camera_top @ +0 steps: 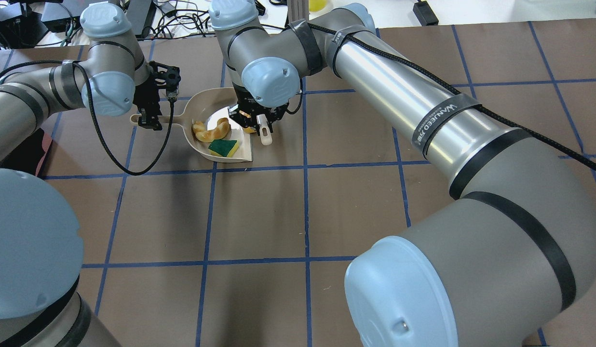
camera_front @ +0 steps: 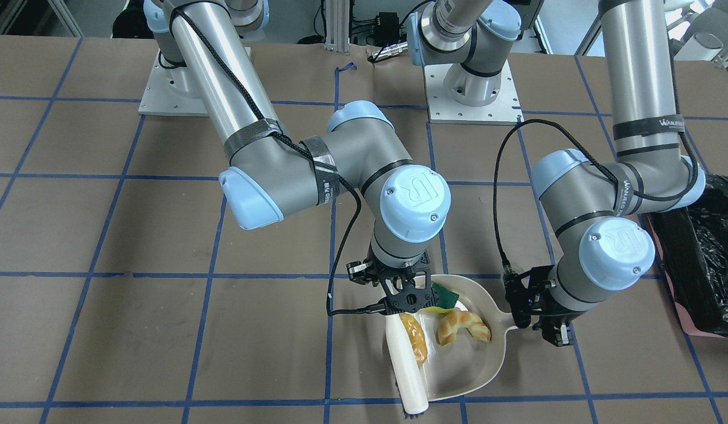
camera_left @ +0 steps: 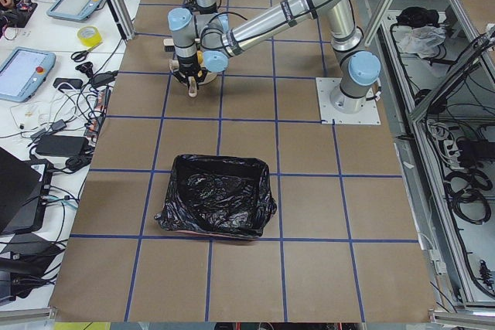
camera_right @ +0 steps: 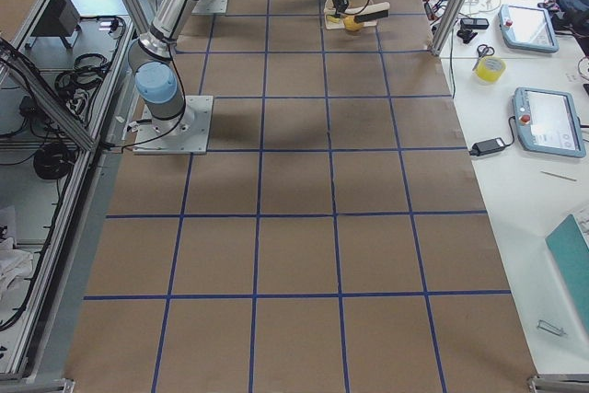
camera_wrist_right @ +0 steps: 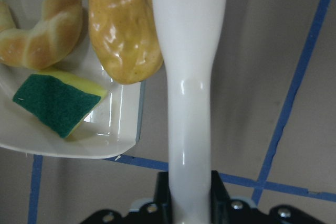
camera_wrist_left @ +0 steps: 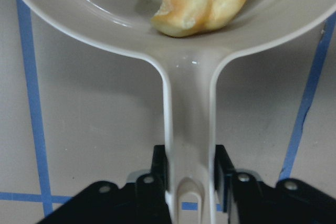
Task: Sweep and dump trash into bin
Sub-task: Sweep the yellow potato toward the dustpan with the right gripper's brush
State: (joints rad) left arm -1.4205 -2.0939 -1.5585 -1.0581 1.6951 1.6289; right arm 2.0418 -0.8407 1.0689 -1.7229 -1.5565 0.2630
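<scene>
The beige dustpan (camera_front: 476, 365) lies on the table. In it are the green-and-yellow sponge piece (camera_front: 443, 293) and the golden-brown croissant (camera_front: 463, 327). The yellow-brown potato-like lump (camera_front: 414, 337) rests at the pan's open lip, against the white brush (camera_front: 408, 371). My left gripper (camera_wrist_left: 189, 166) is shut on the dustpan handle (camera_wrist_left: 190, 108). My right gripper (camera_wrist_right: 189, 182) is shut on the brush handle (camera_wrist_right: 189, 77), with the potato lump (camera_wrist_right: 123, 30) beside it. The bin (camera_left: 218, 206), lined with a black bag, stands on my left side, apart from the pan.
The brown table has a grid of blue tape lines (camera_top: 305, 217). The bin's edge (camera_front: 705, 259) shows past my left arm's elbow in the front-facing view. Both arm bases (camera_front: 473, 88) stand at the table's robot side. Tablets and cables lie on side benches (camera_right: 543, 126).
</scene>
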